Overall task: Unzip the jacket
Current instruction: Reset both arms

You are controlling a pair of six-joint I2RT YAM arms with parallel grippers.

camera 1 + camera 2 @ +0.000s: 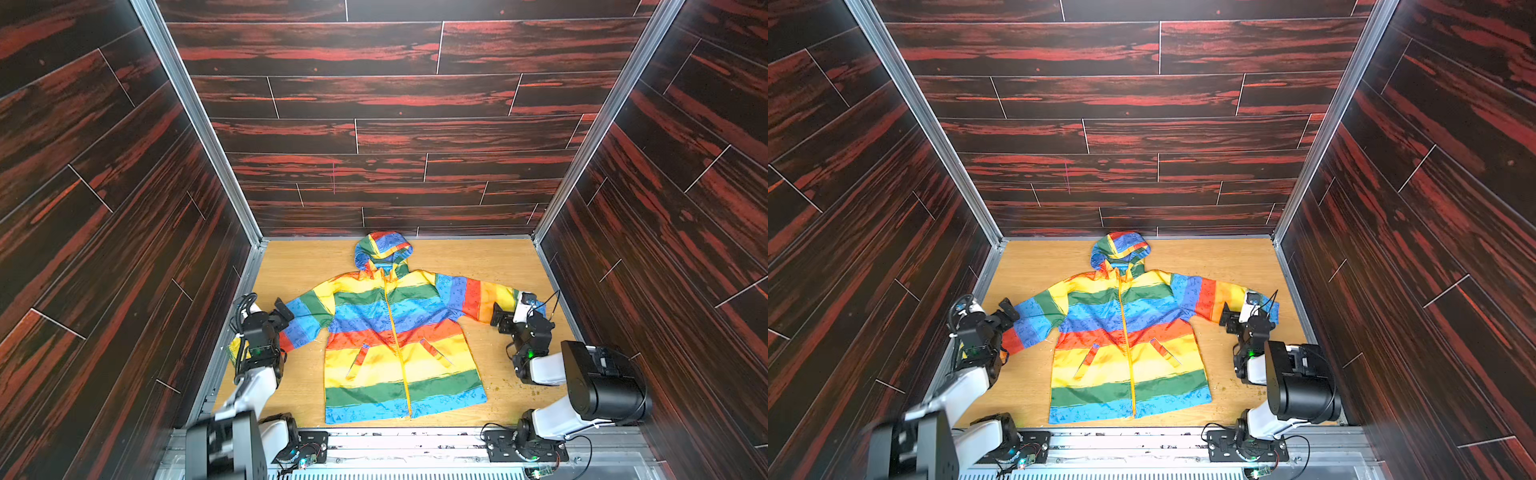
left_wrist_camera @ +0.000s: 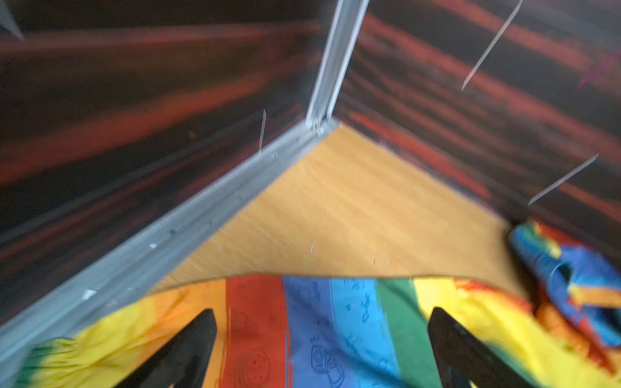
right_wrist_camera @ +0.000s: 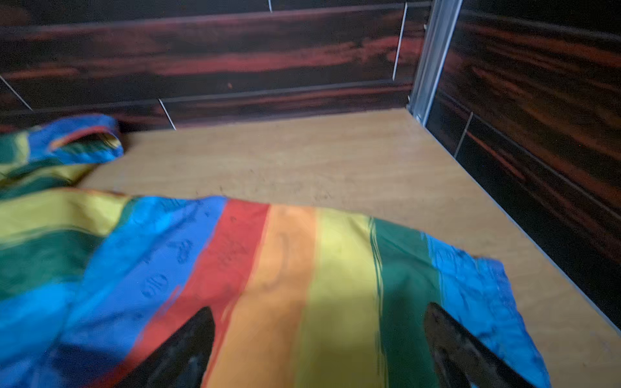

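Note:
The rainbow-striped hooded jacket (image 1: 370, 328) (image 1: 1096, 328) lies flat and face up on the wooden table (image 1: 299, 266), hood towards the back wall and sleeves spread to both sides. Its yellow-orange zipper (image 1: 395, 332) (image 1: 1126, 332) runs shut down the middle of the front. My left gripper (image 1: 280, 320) (image 1: 1007, 313) (image 2: 322, 310) hovers open over the left sleeve (image 2: 255, 302), which shows between its fingers. Over the right sleeve (image 3: 285, 255), my right gripper (image 1: 500, 318) (image 1: 1227, 318) (image 3: 320, 306) is also open. Neither gripper holds any fabric.
Dark red-streaked wood-pattern walls (image 1: 124, 208) close in the table on three sides, with aluminium rails (image 1: 249, 299) along the edges. Small crumbs (image 1: 511, 388) lie on the table near the right arm. Both arm bases stand at the front edge.

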